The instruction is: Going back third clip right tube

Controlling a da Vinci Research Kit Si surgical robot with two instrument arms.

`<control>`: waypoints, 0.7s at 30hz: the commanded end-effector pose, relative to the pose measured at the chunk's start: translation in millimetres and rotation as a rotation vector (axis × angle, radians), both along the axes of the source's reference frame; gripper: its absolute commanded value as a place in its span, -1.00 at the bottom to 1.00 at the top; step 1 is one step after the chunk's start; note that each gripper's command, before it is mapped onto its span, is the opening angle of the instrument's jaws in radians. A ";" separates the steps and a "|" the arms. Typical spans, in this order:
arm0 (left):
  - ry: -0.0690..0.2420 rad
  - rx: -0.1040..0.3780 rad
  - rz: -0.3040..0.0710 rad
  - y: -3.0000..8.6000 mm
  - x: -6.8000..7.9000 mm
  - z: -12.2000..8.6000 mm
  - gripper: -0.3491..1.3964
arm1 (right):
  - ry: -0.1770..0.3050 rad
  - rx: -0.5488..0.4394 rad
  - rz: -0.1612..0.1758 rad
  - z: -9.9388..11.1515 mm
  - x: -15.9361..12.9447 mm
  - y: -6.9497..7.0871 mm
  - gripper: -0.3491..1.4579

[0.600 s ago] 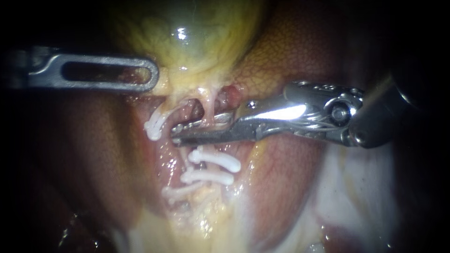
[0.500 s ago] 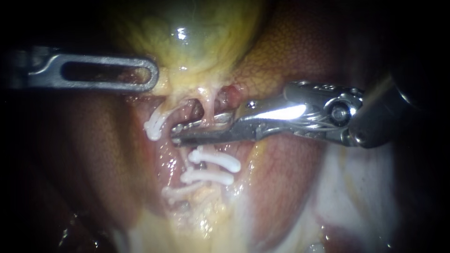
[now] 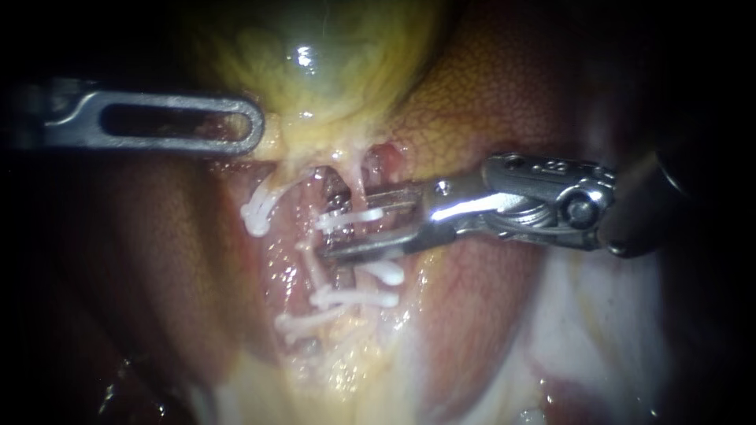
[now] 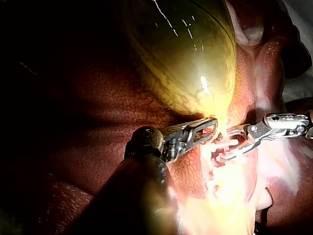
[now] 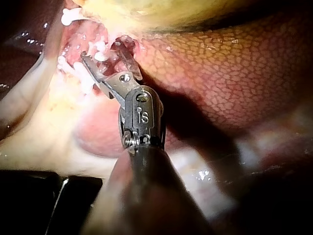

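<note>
Clip (image 3: pixel 350 218) across the right tube (image 3: pixel 359 179), middle of the frame.
Right tool (image 3: pixel 331 227) has its jaws apart, one above the clip and one below. Other clips (image 3: pixel 354 297) lie lower down. Left tool (image 3: pixel 181 122), upper left, is at the gallbladder (image 3: pixel 315 55); its state I cannot tell.

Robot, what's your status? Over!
Left instrument shut on gallbladder. Right instrument open, clip between jaws. Other clips just below. Way back looks clear.
</note>
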State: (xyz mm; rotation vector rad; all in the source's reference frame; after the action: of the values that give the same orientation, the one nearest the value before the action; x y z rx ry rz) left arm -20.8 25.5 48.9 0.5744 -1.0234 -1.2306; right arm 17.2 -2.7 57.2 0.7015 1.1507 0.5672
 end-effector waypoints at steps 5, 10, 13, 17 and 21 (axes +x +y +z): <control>-0.001 0.000 0.001 0.0 0.0 0.0 -1.00 | -0.005 -0.101 0.000 -0.4 -2.6 -0.2 -0.06; -0.001 0.001 0.001 0.0 0.1 -0.1 -1.00 | 0.005 -0.232 -0.026 -1.5 -5.9 -0.9 -0.06; -0.001 0.001 0.001 0.0 0.2 -0.1 -1.00 | 0.006 -0.284 -0.035 -2.4 -7.6 -1.1 -0.06; -0.001 0.001 0.001 0.1 0.2 -0.1 -1.00 | 0.000 -0.334 -0.039 -3.7 -9.8 -1.2 -0.06; -0.001 0.001 0.001 0.1 0.1 0.0 -1.00 | -0.005 -0.374 -0.043 -4.7 -11.2 -1.2 -0.06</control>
State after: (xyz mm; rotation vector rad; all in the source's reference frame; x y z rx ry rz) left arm -20.7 25.6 48.8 0.5765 -1.0235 -1.2291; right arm 5.8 -3.8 52.3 0.3951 1.1927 0.3028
